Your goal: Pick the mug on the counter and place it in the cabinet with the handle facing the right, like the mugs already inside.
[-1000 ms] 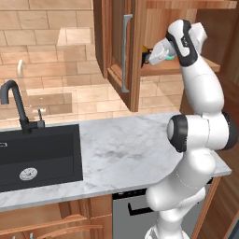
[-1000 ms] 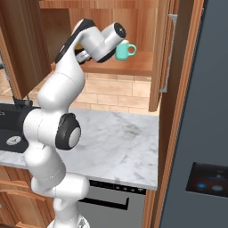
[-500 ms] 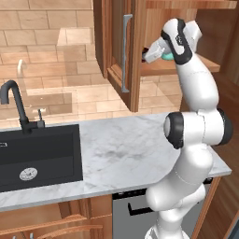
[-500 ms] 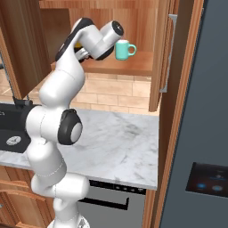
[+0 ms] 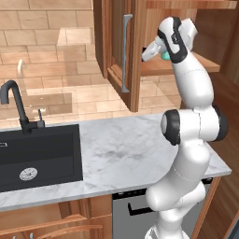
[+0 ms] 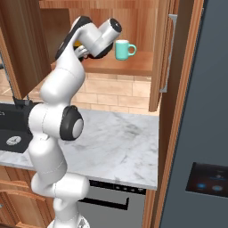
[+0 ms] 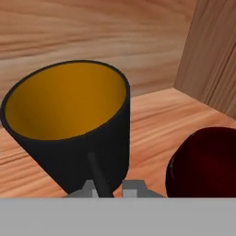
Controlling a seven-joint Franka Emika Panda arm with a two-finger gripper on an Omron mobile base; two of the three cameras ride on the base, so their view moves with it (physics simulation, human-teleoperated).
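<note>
The hand view puts the black mug (image 7: 69, 124) with its yellow-orange inside close up, over the wooden shelf of the cabinet (image 5: 200, 67). My gripper (image 7: 113, 186) is shut on the mug's thin dark handle at the near side. From the left base view the gripper (image 5: 149, 51) reaches into the open cabinet at shelf height. From the right base view a yellow bit of the mug (image 6: 78, 43) peeks out behind the hand, inside the cabinet (image 6: 133, 69). The marble counter (image 5: 121, 149) lies below.
A teal mug (image 6: 122, 49) stands on the shelf to the right of the hand, and a dark red mug (image 7: 207, 166) sits close beside the black one. The cabinet door with its grey bar handle (image 5: 125, 51) stands open. The black sink (image 5: 37, 154) and faucet (image 5: 16, 105) are at left.
The hand has risen slightly and pushed deeper into the cabinet, carrying the black mug with it. The teal mug now shows more fully beside the hand.
</note>
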